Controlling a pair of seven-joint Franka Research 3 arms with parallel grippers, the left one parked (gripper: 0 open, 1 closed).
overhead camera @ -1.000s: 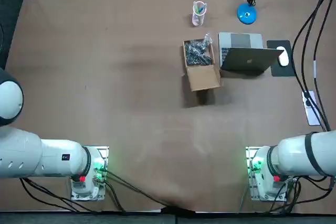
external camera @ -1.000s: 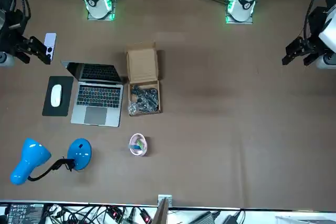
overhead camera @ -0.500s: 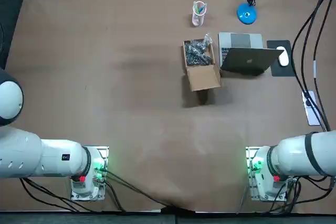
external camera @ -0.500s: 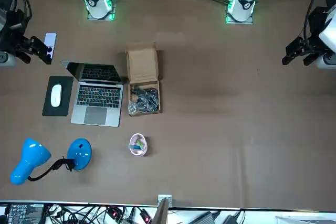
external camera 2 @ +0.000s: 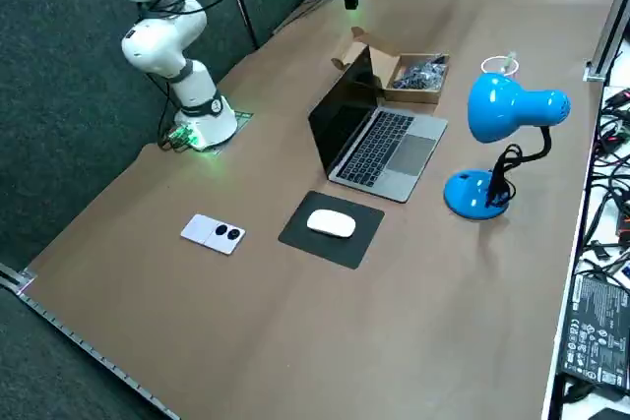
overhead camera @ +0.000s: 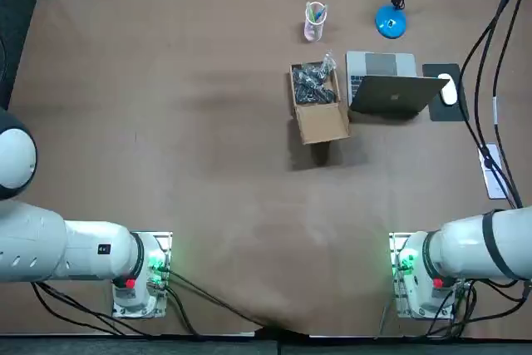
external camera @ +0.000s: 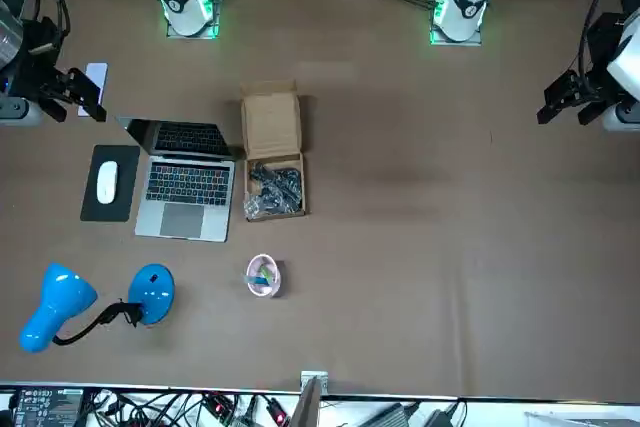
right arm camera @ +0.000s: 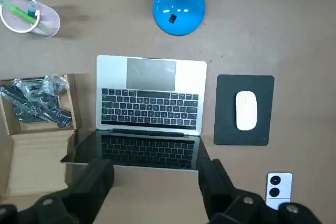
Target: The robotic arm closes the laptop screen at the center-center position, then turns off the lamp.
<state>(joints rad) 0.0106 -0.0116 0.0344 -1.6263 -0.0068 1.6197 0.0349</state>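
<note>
Right now the laptop (right arm camera: 149, 108) stands open, its lid raised and leaning back toward the robot. Your right pincer (right arm camera: 156, 167) hangs well above the lid's top edge, fingers spread apart with nothing between them. Mind the descent: if you come in low behind the lid and shove, the whole laptop will likely slide across the surface (right arm camera: 294, 35) toward the lamp (right arm camera: 179, 8), whose blue base sits just beyond the laptop's front edge. Press near the top edge instead, and ease off before the lid slams. A spread finger could also snag the lid's rim and tip the machine. The cardboard box (right arm camera: 31, 161) sits just beside the laptop on the robot's left, its flap close to the hinge corner, so a wide sweep may clip it. The mouse (right arm camera: 245, 109) on its mouse pad (right arm camera: 231, 129) lies just beside the laptop on the other side, with a small white device (right arm camera: 275, 187) near that pad. A cup (right arm camera: 23, 14) stands beyond the box. The lamp's head on its bent neck may crowd your reach to the base.
</note>
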